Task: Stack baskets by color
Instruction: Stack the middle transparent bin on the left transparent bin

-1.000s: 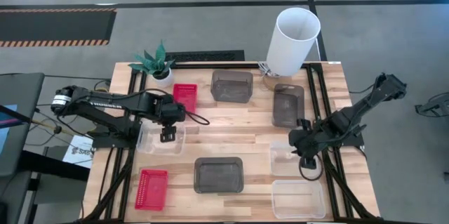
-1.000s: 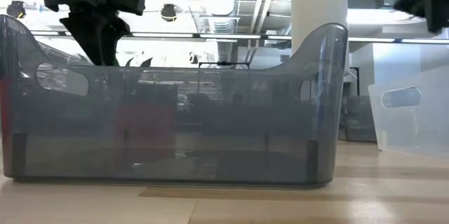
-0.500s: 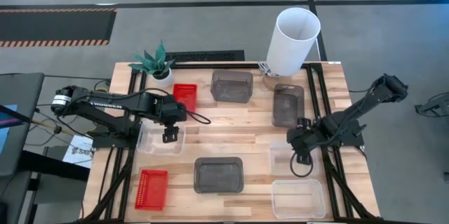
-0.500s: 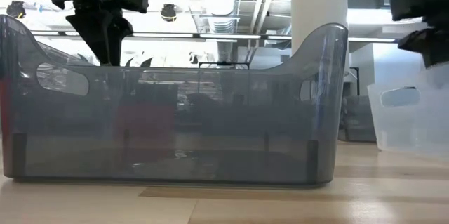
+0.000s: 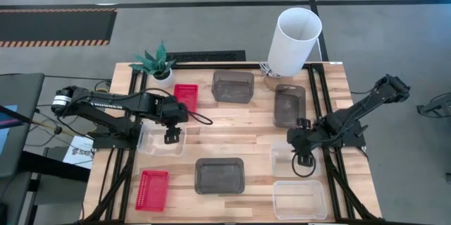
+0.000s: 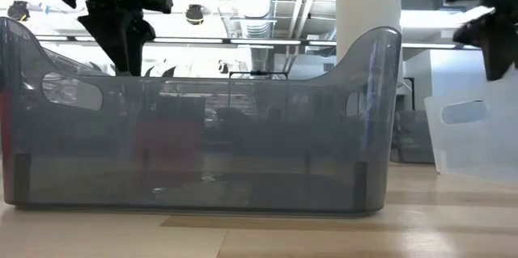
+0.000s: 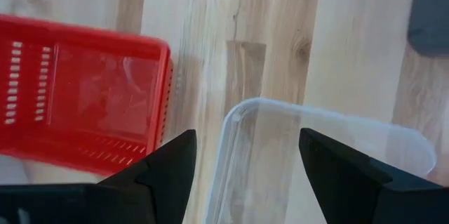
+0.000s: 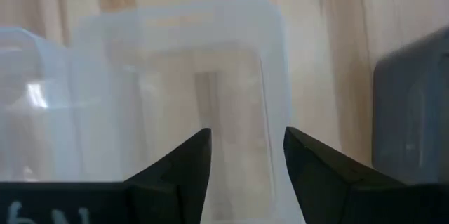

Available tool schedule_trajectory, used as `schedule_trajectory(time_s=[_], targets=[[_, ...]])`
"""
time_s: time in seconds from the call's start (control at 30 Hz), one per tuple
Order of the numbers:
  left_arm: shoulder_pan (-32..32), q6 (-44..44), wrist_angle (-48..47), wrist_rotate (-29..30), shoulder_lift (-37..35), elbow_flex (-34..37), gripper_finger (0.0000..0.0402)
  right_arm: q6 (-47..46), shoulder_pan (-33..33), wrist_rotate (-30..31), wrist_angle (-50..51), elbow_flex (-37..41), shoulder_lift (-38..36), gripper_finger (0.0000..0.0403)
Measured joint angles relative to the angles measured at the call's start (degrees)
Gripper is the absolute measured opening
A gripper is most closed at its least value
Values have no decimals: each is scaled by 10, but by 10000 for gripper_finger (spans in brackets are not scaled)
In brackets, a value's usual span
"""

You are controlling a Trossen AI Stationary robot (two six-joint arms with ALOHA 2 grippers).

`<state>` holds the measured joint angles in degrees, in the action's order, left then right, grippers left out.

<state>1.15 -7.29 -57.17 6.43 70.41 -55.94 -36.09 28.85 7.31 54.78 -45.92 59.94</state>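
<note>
Three clear baskets lie on the table: one at the left, one at the right, one at the near right. Two red baskets and three grey baskets lie singly around them. My left gripper hangs open over the left clear basket's right end; that basket's end rim shows between its fingers. My right gripper is open, low over the right clear basket, with the basket's wall showing between its fingers. Whether they touch it I cannot tell.
A tall white cylinder and a small potted plant stand at the far edge. Black rails run along both sides of the table. In the low view a grey basket fills the foreground. Bare wood lies in the middle.
My right gripper has come down and a little toward the table's left, over the right clear basket. That basket has stayed where it was.
</note>
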Motion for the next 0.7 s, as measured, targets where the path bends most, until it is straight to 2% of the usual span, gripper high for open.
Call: schedule_trajectory(time_s=[0.07,0.17,0.27,0.37,0.53,0.63,0.7], targets=[[0,0,27,-15,0,-10,240,2,0,0,15,-13,0,202],[1,10,134,-54,0,-31,240,1,0,0,33,-24,0,199],[10,23,300,-64,1,-39,240,0,1,0,35,-24,0,197],[27,39,468,-64,35,-41,240,-24,6,0,35,-24,0,196],[47,57,644,-59,159,-61,240,-88,43,0,48,-24,-1,196],[49,48,701,-53,264,-122,240,-129,77,1,69,-24,-2,194],[49,46,698,-34,333,-185,240,-160,103,10,80,-24,-4,191]])
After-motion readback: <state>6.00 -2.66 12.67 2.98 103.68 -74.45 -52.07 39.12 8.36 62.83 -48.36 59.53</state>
